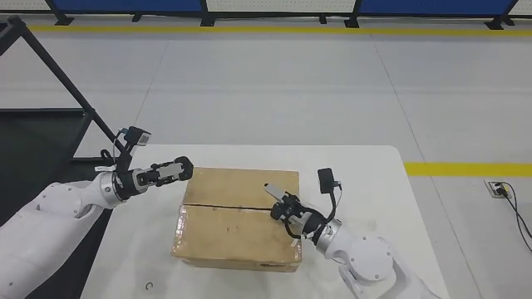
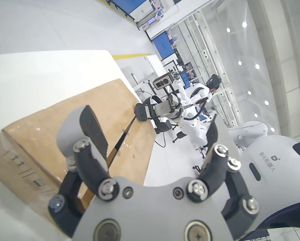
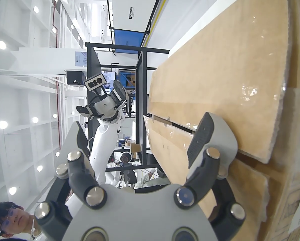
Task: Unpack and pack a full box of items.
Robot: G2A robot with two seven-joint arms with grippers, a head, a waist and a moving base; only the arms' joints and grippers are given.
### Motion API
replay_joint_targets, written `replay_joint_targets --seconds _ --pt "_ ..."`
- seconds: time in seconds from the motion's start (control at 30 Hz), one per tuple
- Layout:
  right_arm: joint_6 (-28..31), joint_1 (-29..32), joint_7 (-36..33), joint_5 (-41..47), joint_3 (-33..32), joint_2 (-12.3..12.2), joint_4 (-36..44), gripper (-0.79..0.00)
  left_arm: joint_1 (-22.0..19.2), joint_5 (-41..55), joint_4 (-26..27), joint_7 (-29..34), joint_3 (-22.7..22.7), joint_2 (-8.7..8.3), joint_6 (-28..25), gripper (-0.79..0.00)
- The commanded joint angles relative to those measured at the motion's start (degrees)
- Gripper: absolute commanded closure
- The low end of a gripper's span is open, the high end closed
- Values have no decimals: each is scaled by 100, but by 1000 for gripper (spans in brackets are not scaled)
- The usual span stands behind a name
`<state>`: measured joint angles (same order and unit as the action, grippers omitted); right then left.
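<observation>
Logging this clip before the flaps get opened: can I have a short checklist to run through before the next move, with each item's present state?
1. Box fully on the table: ok.
2. Both flaps lie shut along the seam: ok.
3. Left gripper open, at the box's left end: ok.
4. Right gripper open, over the seam's right end: ok.
5. Right gripper's finger hooked under a flap edge: cannot tell.
</observation>
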<state>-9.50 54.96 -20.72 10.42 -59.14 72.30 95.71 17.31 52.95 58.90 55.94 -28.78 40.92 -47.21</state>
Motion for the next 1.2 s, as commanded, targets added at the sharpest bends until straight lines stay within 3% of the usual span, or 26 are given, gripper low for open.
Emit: replay_joint_targets --seconds 0.0,0.23,0.37,1.17 --pt "10 28 12 -13 6 1 7 -785 67 -44 152 29 -84 -17 151 -785" --pt "94 38 -17 5 28 39 -14 -785 189 244 346 956 -370 -91 1126 -785" --pt "97 -16 -3 39 36 68 -75 -785 242 101 324 1272 -469 -91 1414 -785" --pt "217 -45 -142 158 -98 163 -214 -785 421 -624 142 1555 -788 235 1938 -785"
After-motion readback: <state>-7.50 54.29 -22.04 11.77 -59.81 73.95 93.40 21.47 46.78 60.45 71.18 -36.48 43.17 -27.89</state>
